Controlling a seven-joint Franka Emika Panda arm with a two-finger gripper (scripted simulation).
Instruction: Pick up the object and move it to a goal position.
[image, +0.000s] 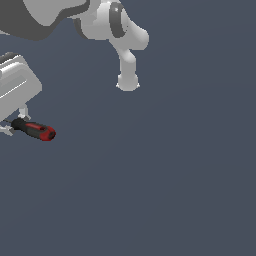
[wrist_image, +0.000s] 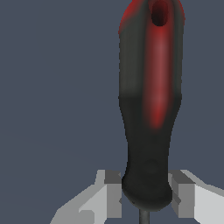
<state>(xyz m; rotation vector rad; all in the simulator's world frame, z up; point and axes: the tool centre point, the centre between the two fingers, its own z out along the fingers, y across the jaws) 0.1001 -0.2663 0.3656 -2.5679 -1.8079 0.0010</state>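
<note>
The object is a small screwdriver (image: 35, 130) with a black-and-red handle, at the exterior view's left edge, its red end pointing toward the exterior view's right. My white gripper (image: 14, 122) reaches in from the left edge and holds the black end of the handle. In the wrist view the handle (wrist_image: 151, 100) runs away from the camera, and the grey finger pads (wrist_image: 113, 192) press against its black base from both sides. A short piece of thin shaft (wrist_image: 142, 216) shows below the base. No goal position is marked in either view.
Part of my own arm, a white link with a round end (image: 127, 75), hangs at the upper middle of the exterior view. Plain dark grey ground (image: 160, 190) fills everything else.
</note>
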